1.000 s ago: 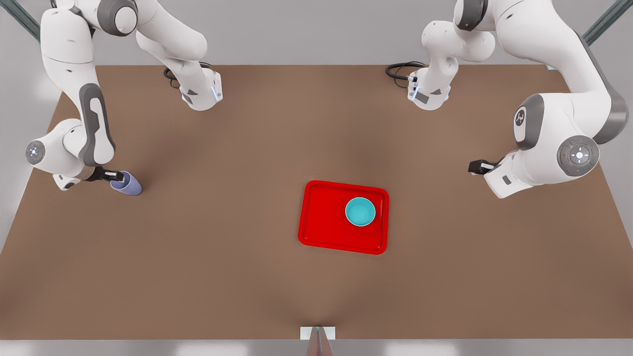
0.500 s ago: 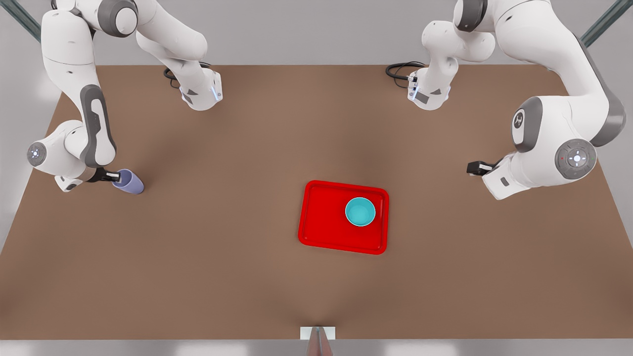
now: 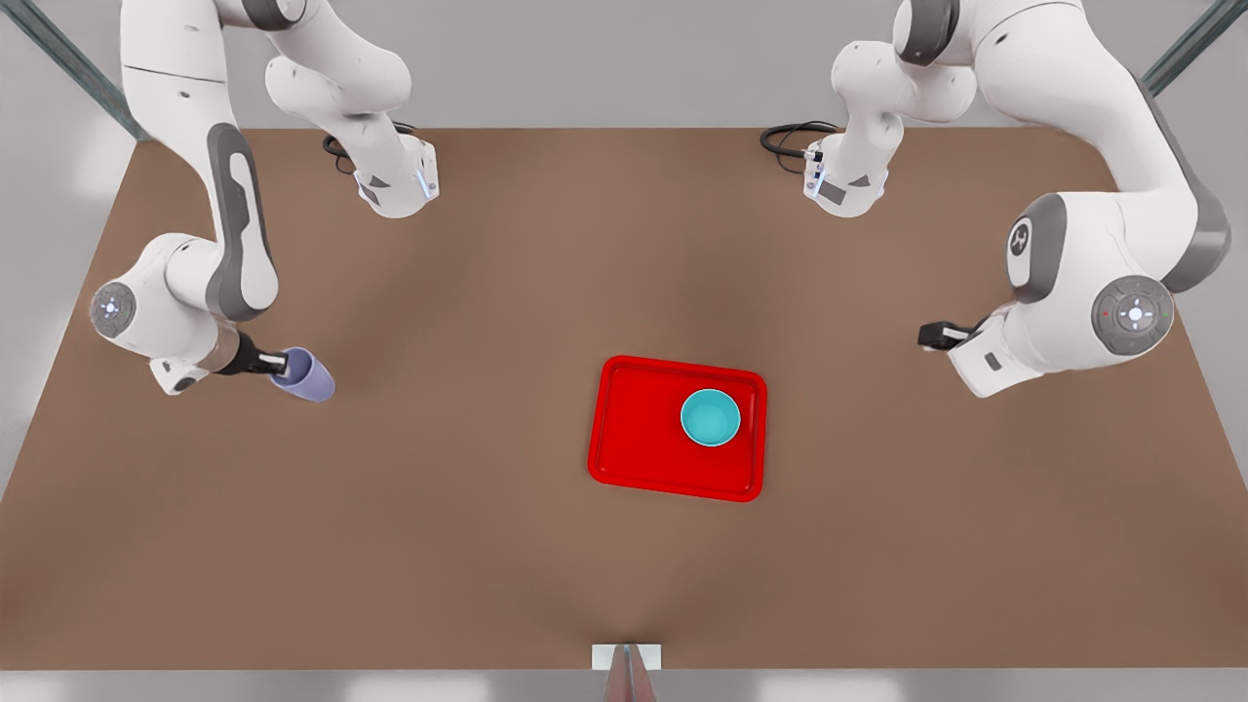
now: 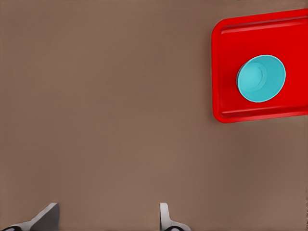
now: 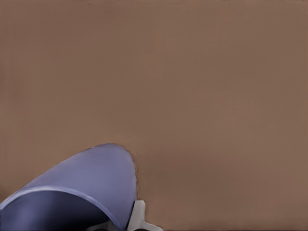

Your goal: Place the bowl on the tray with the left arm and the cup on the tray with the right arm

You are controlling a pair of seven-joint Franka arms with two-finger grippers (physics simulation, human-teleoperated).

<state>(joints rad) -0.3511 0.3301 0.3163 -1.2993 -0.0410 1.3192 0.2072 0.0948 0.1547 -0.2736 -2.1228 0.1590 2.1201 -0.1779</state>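
Note:
The teal bowl stands upright on the right half of the red tray, near the table's middle in the front view. In the left wrist view the bowl and tray lie well ahead of my left gripper, which is open and holds nothing. In the front view that left gripper hovers at the front view's right, apart from the tray. At the front view's left, my right gripper is shut on the lavender cup, held tilted above the table. The cup looms close in the right wrist view.
The brown table stretches wide between the cup and the tray. Both arm bases stand at the far edge with black cables beside them. A small white bracket sits at the near edge.
My right gripper has carried the cup toward the front view's right, nearer the tray. The left arm has shifted only slightly. Bowl and tray have not moved.

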